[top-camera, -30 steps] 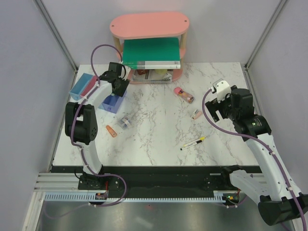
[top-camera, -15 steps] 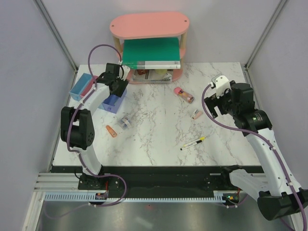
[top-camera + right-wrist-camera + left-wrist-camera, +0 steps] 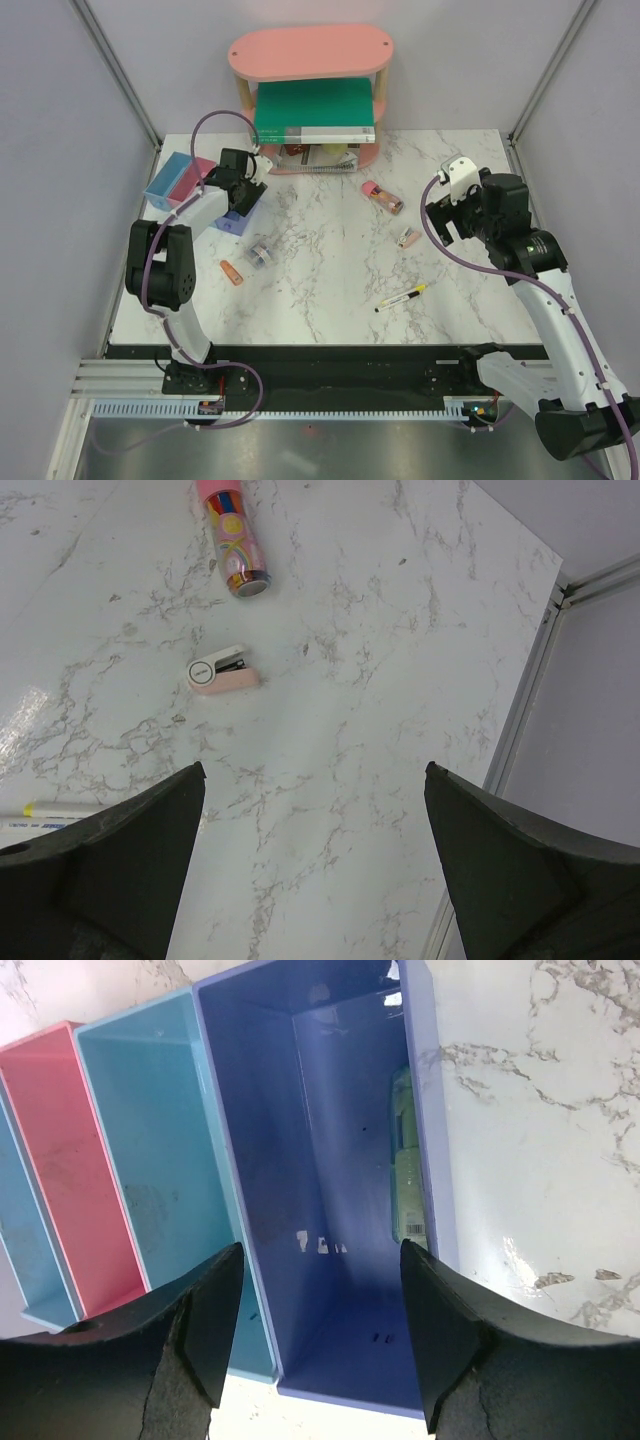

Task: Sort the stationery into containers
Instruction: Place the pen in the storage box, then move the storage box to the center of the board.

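Green piece lying inside the purple-blue bin, close along its right-hand wall as seen from the left wrist. Joined to that bin side by side: a blue bin, a pink bin, then the edge of another blue one, the whole row of containers set at the far left of the desk. Directly above the purple-blue bin, the left gripper, jaws parted partway, gripping nothing.

Loose on the desk just in front of the containers: clear roll and orange piece, near each other but apart. Further right, pink-red piece and pale pink piece, also apart. Nearer the front edge, yellow-and-black pen.

Over the right side of the desk, the right gripper, jaws spread wide, empty, hanging above bare marble beside the pale pink piece.
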